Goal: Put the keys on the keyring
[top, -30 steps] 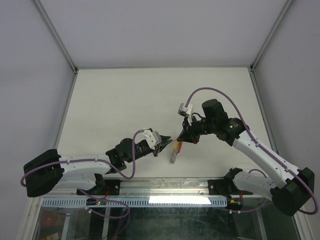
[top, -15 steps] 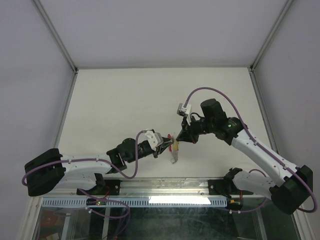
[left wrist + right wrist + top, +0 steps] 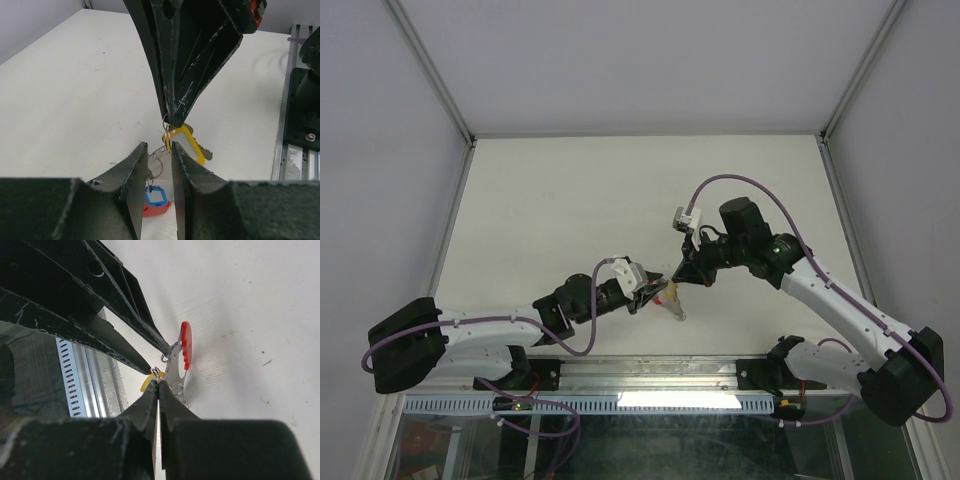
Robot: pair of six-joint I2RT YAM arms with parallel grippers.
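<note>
- The right black two-finger gripper (image 3: 158, 386) is clenched. Its tips press together on a thin wire loop at the top of the small metal key with a yellow plastic head (image 3: 188, 145).
- In the left wrist view this claw comes down from the top of the frame. The yellow-headed key hangs tilted just under its tips at the centre, above the white table (image 3: 570, 200).
- The left black two-finger gripper (image 3: 159, 156) shows a narrow gap between its fingers at the lower centre of that view. I cannot tell whether it grips anything.
- The keyring, a curved red tab joined to a silvery metal ring (image 3: 185, 345), shows in and below that gap. The small metal key with a blue plastic head (image 3: 156, 196) lies against the red tab near the bottom edge.
- In the right wrist view the left claw's fingers reach in from the upper left. One tip touches the small link just beside the red tab, and the other ends near the yellow head.
- From above, both claws meet tip to tip just below the middle of the frame.
</note>
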